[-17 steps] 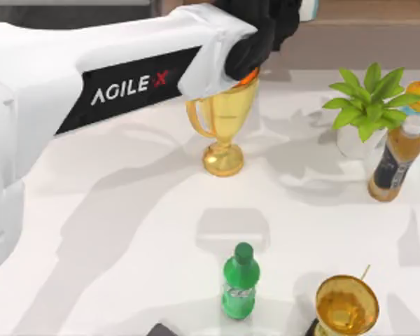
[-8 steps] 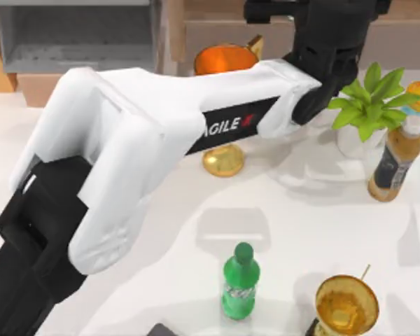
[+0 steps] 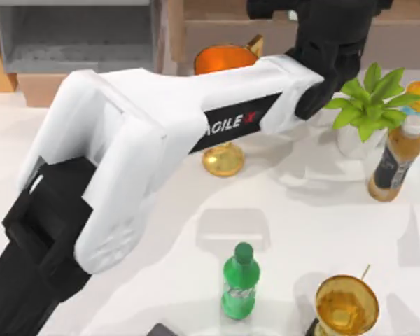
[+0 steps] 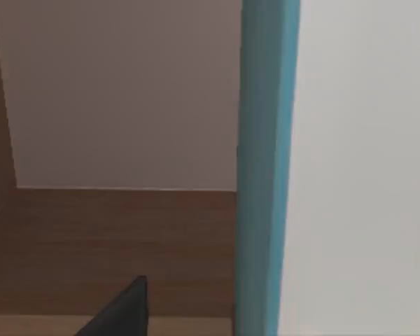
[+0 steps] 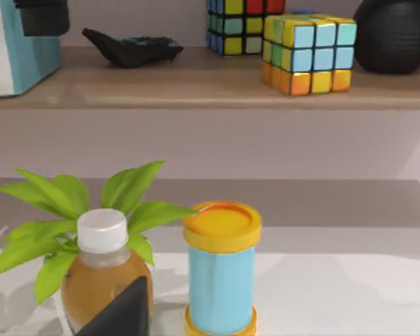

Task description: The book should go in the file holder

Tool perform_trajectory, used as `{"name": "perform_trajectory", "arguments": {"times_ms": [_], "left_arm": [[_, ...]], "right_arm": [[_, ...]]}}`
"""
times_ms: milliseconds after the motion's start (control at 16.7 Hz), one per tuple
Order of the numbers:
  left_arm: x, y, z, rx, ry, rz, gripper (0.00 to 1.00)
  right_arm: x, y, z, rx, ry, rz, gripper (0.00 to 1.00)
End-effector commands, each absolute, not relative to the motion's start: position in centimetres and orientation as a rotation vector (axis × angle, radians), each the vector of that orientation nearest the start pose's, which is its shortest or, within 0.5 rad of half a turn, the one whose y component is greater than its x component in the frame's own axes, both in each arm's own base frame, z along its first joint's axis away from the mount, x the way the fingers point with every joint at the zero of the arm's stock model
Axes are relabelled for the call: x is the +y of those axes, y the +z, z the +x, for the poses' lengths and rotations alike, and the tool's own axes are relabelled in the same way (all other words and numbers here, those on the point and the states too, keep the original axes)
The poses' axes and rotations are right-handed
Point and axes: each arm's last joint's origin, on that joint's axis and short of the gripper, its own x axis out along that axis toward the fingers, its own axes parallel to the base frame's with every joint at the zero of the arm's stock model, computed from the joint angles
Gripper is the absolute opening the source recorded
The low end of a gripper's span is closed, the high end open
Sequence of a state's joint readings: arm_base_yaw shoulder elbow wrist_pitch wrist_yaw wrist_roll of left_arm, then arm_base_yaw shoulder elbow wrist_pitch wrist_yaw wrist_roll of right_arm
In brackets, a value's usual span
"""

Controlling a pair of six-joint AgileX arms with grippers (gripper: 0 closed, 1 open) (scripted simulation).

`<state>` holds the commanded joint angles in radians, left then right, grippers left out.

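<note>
Left tool (image 5: 40, 15) is up at the shelf (image 5: 196, 84) along the table's far edge, right against the book (image 4: 266, 168). From the left wrist the teal cover and white page edge pass close by the camera. Whether the tool is clamped on the book or merely around it, I cannot tell. The book stands upright on the shelf's upper board, toward the far right; the file holder (image 3: 70, 38) sits at the far left corner, well apart from it.

The risks come from the long carry across. If the grip is shallow, the thick book could twist or slip once it leaves the board. The left arm lies over the trophy (image 3: 224, 159), with the plant (image 3: 367, 98) just beside its wrist, so a low sweep could knock either one. The right arm sits idle near the table's right edge; its tool's state I cannot tell.
</note>
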<state>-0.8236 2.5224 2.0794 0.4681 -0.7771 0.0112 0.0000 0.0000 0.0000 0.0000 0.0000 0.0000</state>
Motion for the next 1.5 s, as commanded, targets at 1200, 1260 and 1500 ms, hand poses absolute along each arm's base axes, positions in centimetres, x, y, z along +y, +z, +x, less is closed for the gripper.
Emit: {"name": "perform_trajectory", "arguments": {"times_ms": [1200,1260,1500], "left_arm": [[-40.38,20.41,42.56,-0.011,-0.017,-0.013,0.1],[-40.38,20.41,42.56,-0.011,-0.017,-0.013,0.02],[-40.38,20.41,42.56,-0.011,-0.017,-0.013,0.0]], "right_arm": [[-0.12,16.0,10.57,0.0,0.0,0.0,1.0],[-0.12,16.0,10.57,0.0,0.0,0.0,1.0],[-0.12,16.0,10.57,0.0,0.0,0.0,1.0]]}}
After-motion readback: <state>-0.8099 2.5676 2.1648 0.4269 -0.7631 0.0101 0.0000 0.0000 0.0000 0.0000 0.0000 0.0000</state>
